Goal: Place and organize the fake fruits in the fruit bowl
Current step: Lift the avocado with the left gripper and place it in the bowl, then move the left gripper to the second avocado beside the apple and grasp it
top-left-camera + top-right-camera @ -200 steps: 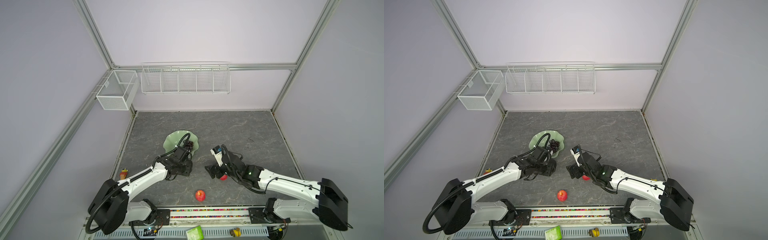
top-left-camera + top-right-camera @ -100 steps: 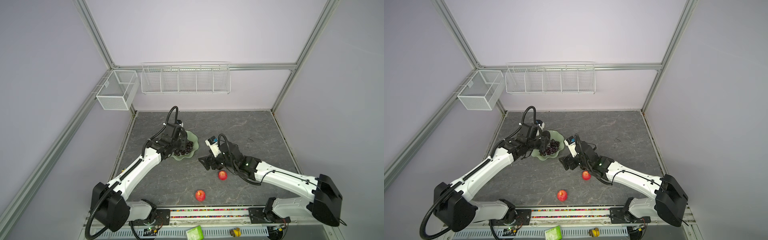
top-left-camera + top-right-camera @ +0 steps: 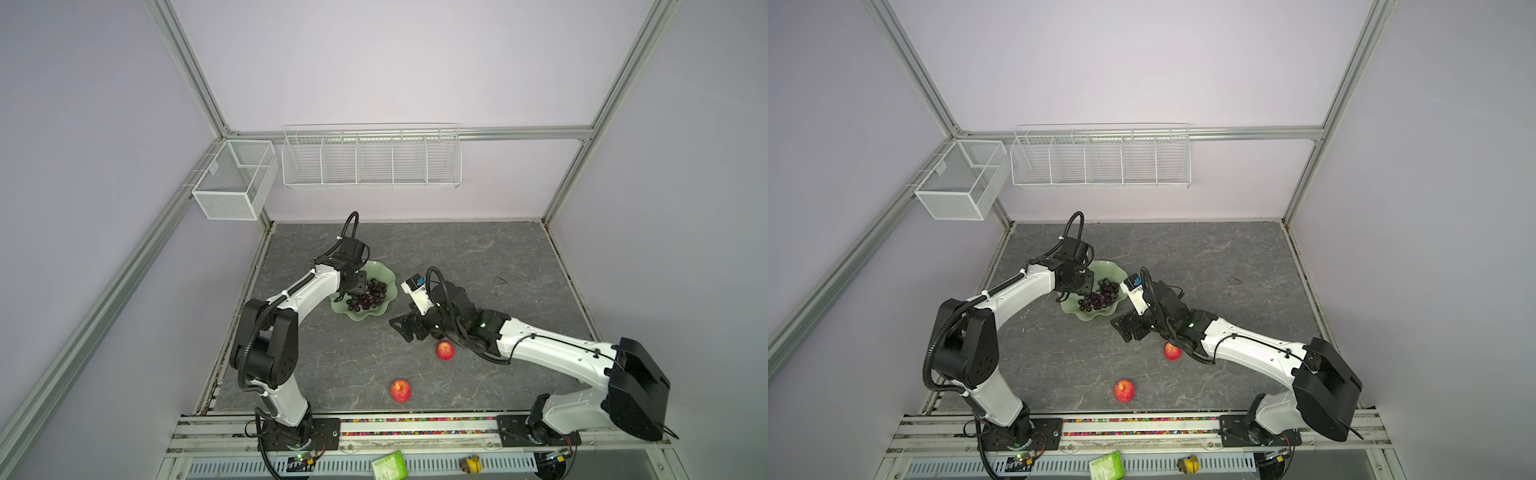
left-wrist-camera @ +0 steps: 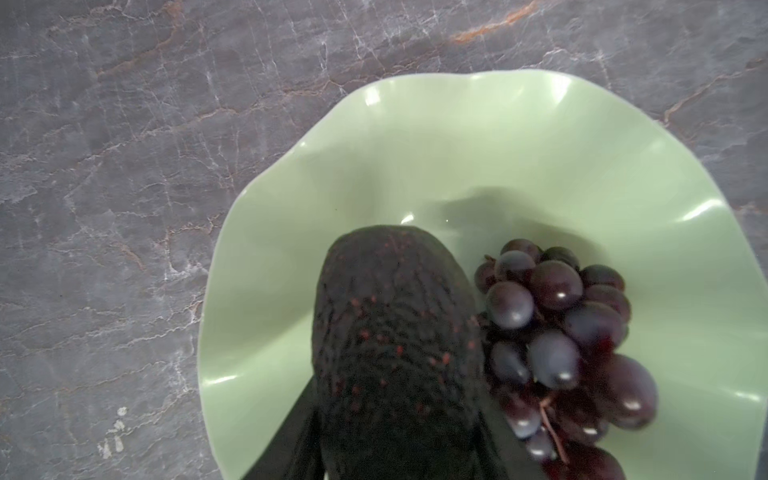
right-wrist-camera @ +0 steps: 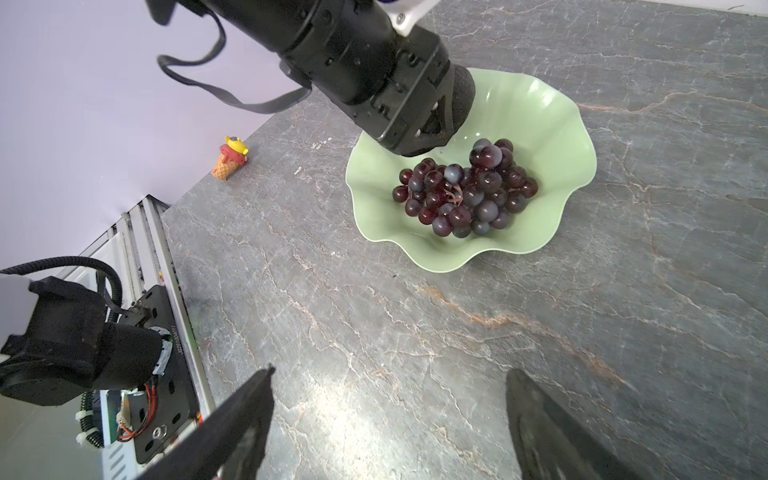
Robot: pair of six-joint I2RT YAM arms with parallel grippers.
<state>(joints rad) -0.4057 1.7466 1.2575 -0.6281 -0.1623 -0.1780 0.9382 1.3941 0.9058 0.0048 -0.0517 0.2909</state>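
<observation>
A blackish-green, pebbled oval avocado-like fruit (image 4: 395, 332) is clamped between the jaws of the left gripper (image 3: 353, 287). It is held over the wide, shallow, pale green glossy bowl with a wavy rim (image 4: 415, 145), just beside the bunch of dark purple grapes (image 4: 561, 332) lying inside that bowl. Whether the fruit touches the bowl cannot be told. The right gripper (image 5: 390, 415) is seen near the bowl, outside its rim, jaws spread wide and empty. On the grey marbled tabletop (image 3: 457, 257), one small red apple (image 3: 445, 350) is found apart from the bowl, and a second red apple (image 3: 400, 390) farther from it.
</observation>
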